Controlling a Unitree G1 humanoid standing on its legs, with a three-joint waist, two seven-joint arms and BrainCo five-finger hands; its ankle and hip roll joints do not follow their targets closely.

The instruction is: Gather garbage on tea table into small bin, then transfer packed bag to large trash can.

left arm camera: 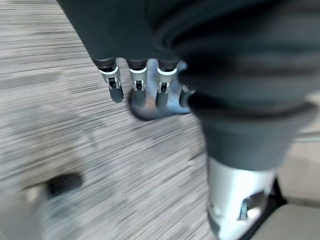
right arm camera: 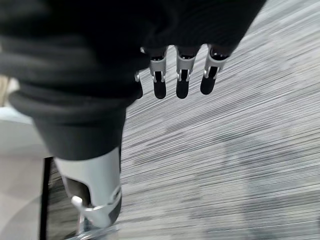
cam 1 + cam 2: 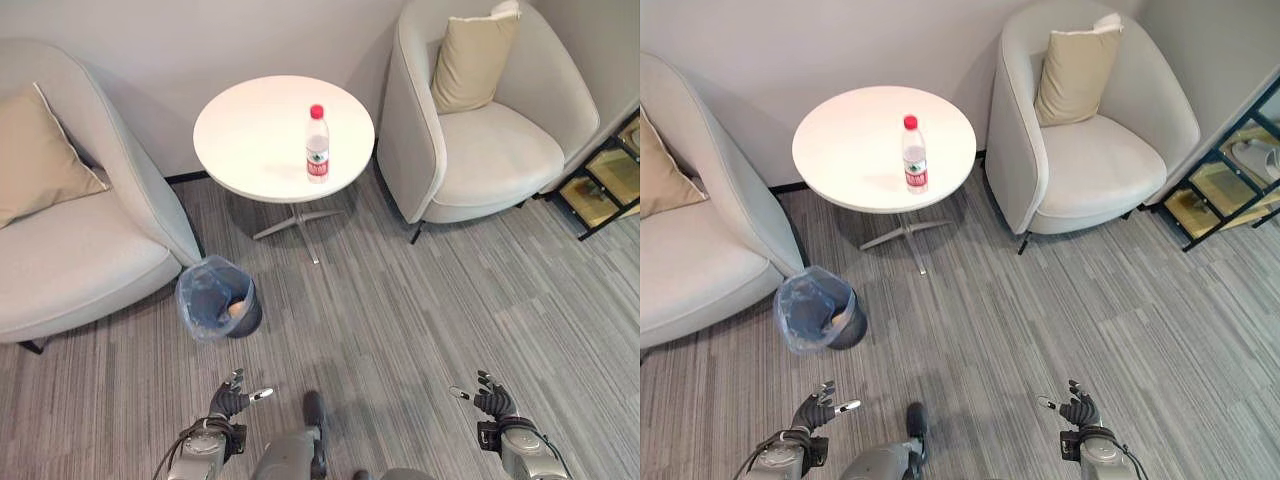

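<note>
- I stood back from the tea table [image 3: 240, 140], a round white top in the upper middle of the frame, with one bottle [image 3: 317, 144] standing upright on its right half, red cap up.
- My left hand [image 3: 230, 400] hung low at the bottom left, fingers loose and spread, nothing in it.
- My right hand [image 3: 490, 398] sat at the bottom right, released as well; its wrist view showed the fingers [image 2: 182, 82] straight over bare carpet [image 2: 240, 150].
- The bottle was well apart from both hands, up the frame and between them, a little nearer the left hand's side.
- The small bin [image 3: 218, 298] stood on the floor at centre left, lined with a blue bag [image 3: 195, 290], just beside the left armchair [image 3: 80, 250] and below the table's left edge. Something pale lay inside; I could not tell what.
- In my left wrist view the bin showed as a dark round shape just past my fingertips [image 1: 115, 92].
- The step in hand, as I judged it, was closing in on the table to take the bottle, the only litter visible there.
- To do it well, I reckoned on stepping close first, not stretching from here.
- A grip round the label, below the shoulder, looked safest: the bottle was tall and narrow and could tip at a nudge.
- The right armchair [image 3: 480, 150] crowded the table's right side, so a straight approach up the middle seemed cleaner.
</note>
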